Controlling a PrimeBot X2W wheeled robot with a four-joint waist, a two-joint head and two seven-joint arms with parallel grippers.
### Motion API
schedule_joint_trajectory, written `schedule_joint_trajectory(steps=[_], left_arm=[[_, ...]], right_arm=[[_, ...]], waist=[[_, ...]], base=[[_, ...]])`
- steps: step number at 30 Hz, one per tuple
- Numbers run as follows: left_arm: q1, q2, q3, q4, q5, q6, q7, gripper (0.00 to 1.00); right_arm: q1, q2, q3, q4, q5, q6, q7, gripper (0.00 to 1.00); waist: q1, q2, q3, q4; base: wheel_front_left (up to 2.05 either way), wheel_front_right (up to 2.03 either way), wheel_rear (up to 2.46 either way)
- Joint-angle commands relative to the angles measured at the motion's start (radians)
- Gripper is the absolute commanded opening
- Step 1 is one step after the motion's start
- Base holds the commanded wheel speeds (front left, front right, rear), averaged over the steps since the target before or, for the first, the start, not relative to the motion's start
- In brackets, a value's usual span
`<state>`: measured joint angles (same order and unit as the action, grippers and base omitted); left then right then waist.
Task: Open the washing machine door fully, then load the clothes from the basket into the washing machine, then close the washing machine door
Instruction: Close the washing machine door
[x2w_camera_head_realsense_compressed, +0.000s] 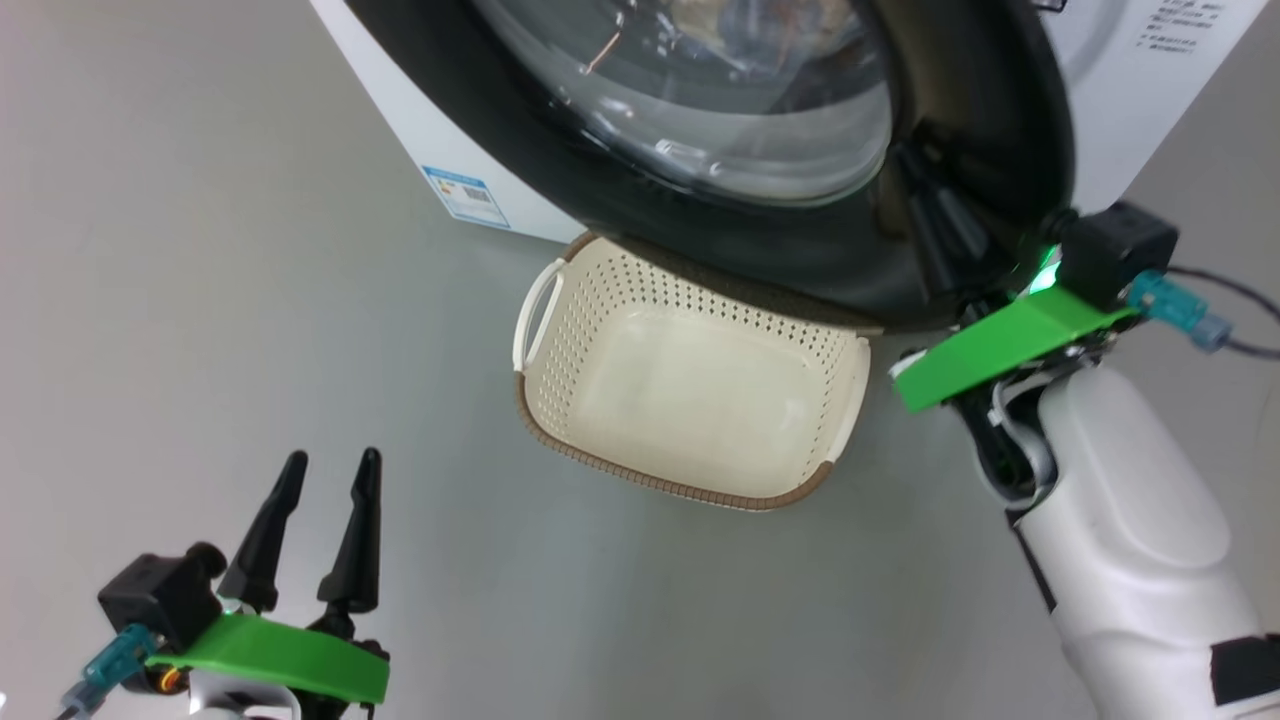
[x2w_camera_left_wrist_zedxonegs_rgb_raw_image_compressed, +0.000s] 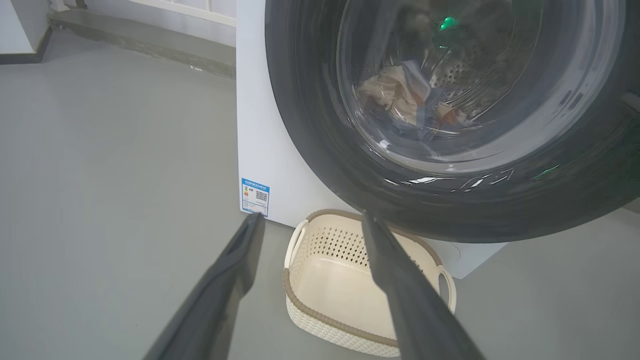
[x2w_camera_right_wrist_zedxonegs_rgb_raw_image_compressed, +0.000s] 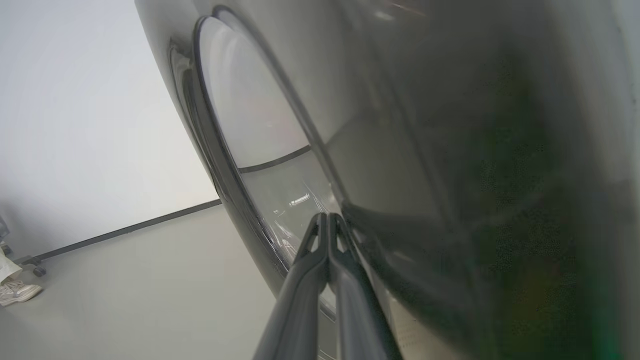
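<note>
Head view: the large round washing machine door (x2w_camera_head_realsense_compressed: 720, 120), glossy black rim, is seen over the far edge of the small cream perforated plastic basket (x2w_camera_head_realsense_compressed: 640, 475); the left gripper (x2w_camera_head_realsense_compressed: 332, 458) is held low, fingers spread, released.
Left wrist view: the light-blue and cream clothes (x2w_camera_left_wrist_zedxonegs_rgb_raw_image_compressed: 400, 97) are seen through the glass, inside the big white washing machine (x2w_camera_left_wrist_zedxonegs_rgb_raw_image_compressed: 260, 125).
Right wrist view: the right gripper (x2w_camera_right_wrist_zedxonegs_rgb_raw_image_compressed: 328, 220) is seen with fingers pressed together, tips at the door's rim.

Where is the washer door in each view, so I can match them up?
Head: door across the top centre, over the basket.
Left wrist: door upper right, above the basket.
Right wrist: door close up, centre to right, shut right end effector at its glass edge.
Shared landmark: the door's glass bowl.
</note>
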<state>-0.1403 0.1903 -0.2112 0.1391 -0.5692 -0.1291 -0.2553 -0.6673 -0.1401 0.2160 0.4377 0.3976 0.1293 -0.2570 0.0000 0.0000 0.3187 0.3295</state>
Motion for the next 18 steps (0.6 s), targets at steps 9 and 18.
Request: schedule_joint_trajectory(steps=[9, 18], left_arm=[[-0.056, 0.027, 0.027, -0.032, -0.010, -0.002, -0.006, 1.00], [-0.076, 0.028, 0.024, -0.036, -0.013, -0.002, -0.006, 1.00]], right_arm=[[-0.095, -0.008, -0.059, -0.011, -0.033, 0.001, -0.005, 0.00], [-0.138, -0.012, -0.104, -0.014, -0.051, 0.001, -0.005, 0.00]], waist=[[0.0000, 0.0000, 0.042, 0.012], [0.0000, 0.0000, 0.071, 0.015]], base=[[0.00, 0.00, 0.00], [0.00, 0.00, 0.00]])
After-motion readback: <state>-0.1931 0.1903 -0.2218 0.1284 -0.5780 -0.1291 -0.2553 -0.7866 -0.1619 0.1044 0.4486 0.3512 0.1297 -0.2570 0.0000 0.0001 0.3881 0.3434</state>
